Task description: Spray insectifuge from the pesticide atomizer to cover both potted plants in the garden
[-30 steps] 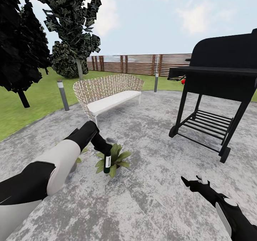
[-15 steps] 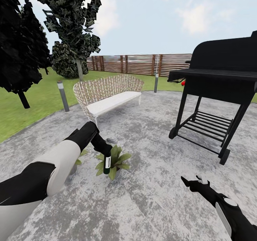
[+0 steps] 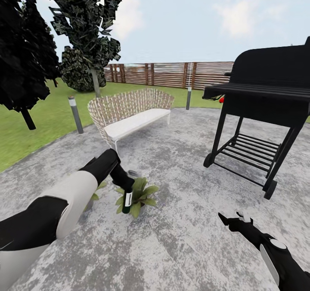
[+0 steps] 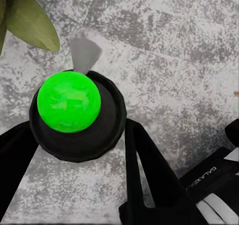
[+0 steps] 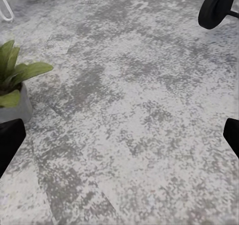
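Fingers point(image 4: 144, 160) around green-topped pesticide atomizer point(image 4: 74, 115)

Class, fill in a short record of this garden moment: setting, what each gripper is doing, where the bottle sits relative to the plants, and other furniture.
setting: paved garden circle
left gripper: shut on pesticide atomizer, held upright
atomizer position: in front of one potted plant
second potted plant: mostly hidden behind left arm
right gripper: open, holding nothing, low over paving
furniture: wicker bench, black grill
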Controlling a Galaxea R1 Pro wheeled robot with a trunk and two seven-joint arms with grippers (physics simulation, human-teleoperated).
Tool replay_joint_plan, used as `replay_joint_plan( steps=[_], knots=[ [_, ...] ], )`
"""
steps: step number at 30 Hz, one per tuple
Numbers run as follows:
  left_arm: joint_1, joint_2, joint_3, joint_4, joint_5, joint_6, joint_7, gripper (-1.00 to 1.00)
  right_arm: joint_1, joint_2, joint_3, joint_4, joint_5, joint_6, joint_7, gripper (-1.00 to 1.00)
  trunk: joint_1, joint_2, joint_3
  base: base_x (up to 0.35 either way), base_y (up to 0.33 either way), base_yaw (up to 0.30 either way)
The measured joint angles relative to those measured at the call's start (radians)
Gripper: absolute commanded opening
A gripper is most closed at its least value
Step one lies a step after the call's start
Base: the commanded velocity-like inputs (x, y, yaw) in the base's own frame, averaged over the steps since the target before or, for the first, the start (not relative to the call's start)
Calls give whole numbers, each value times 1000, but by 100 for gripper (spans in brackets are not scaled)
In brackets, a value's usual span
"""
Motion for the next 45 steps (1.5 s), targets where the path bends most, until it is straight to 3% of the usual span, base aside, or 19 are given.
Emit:
replay_joint_plan(
  steps=[12,20,22,24,28,40,45],
  knots=[
    [3,15,-7,29,-1,-1,0,-100,0,7,1,0,0,0,0,100,-46,84,32,0,0,0],
    [-12,55,-12,99,-6,-2,1,-100,0,6,2,-2,0,0,0,100,-46,84,32,0,0,0],
    [-18,67,-11,117,-17,-2,1,-100,0,6,2,-2,1,0,0,100,-46,84,32,0,0,0],
    [-21,74,-8,128,-53,-1,1,-100,0,6,2,-2,0,0,0,100,-46,84,32,0,0,0],
    [-19,75,-6,134,-100,0,0,-100,0,5,1,-2,0,0,0,100,-46,84,32,0,0,0],
    [-9,68,-9,134,-108,0,-1,-100,0,6,2,4,3,0,0,100,-47,84,32,155,64,0],
    [-8,65,-11,134,-108,-1,-1,-100,0,6,2,59,2,-5,15,100,-46,84,32,118,76,0]
  ],
)
